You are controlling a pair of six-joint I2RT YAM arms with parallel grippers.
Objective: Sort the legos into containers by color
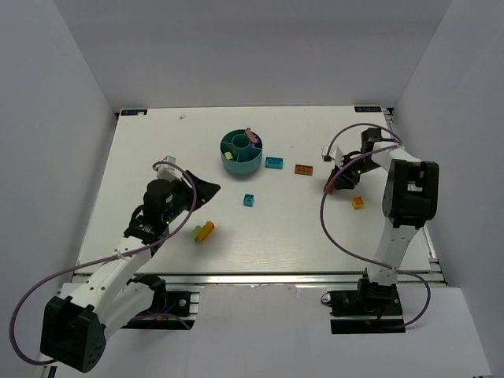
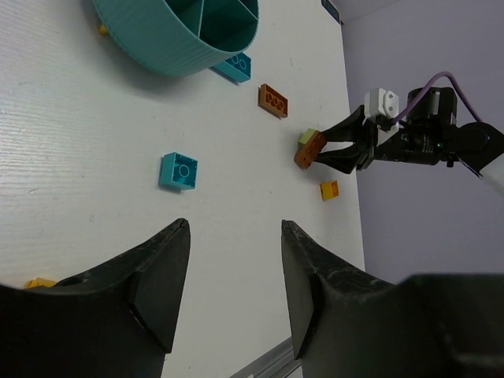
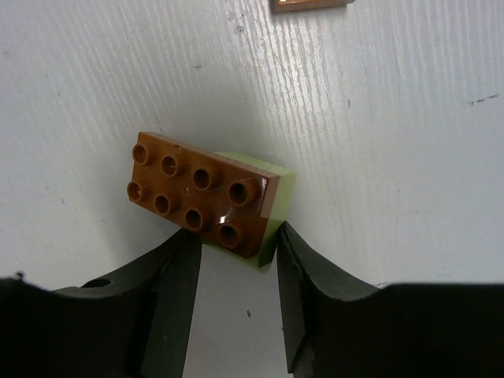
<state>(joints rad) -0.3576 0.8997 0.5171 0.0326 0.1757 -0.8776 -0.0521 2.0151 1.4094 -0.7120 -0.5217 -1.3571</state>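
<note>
The teal divided bowl (image 1: 241,152) stands at the back centre and holds a purple and an orange brick on its far side and a yellow one on its left. It also shows in the left wrist view (image 2: 169,39). My right gripper (image 3: 238,236) is shut on the near corner of an orange brick stacked on a lime green one (image 3: 206,193), low over the table at the right (image 2: 311,148). My left gripper (image 2: 235,228) is open and empty, left of a small teal brick (image 1: 249,200). A yellow-and-green brick pair (image 1: 204,231) lies in front of it.
A teal brick (image 1: 274,162) and an orange brick (image 1: 303,169) lie right of the bowl. A small orange brick (image 1: 358,202) lies near my right arm. White walls enclose the table on the left, back and right.
</note>
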